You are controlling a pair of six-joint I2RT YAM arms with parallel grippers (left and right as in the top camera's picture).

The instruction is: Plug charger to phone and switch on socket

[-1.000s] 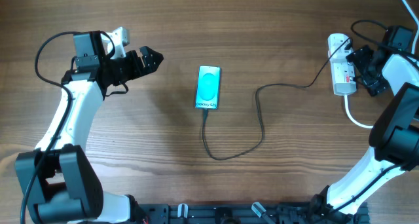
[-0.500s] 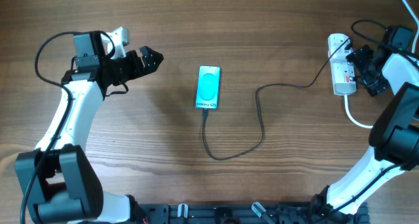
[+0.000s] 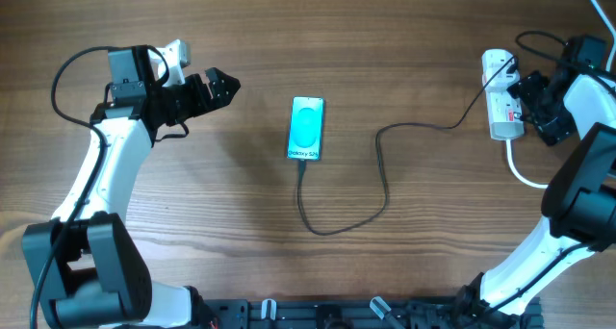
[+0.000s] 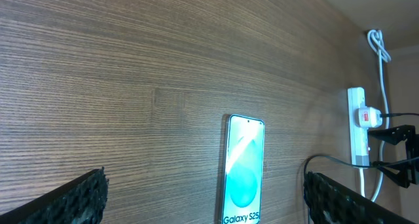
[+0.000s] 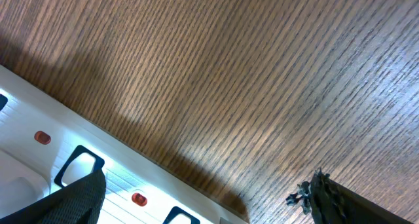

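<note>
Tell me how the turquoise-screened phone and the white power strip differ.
The flat phone with the turquoise screen lies mid-table; the white oblong power strip lies at the right edge. The phone's face glows turquoise with text; the strip is white. The strip is longer than the phone. Both lie flat on the wooden table, a thin black cable between them.

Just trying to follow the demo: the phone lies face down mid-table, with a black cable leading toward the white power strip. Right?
Not quite: the phone lies face up, its turquoise screen showing, as the overhead view makes plain. The rest holds: it is mid-table, and the black cable leads toward the white power strip.
</note>
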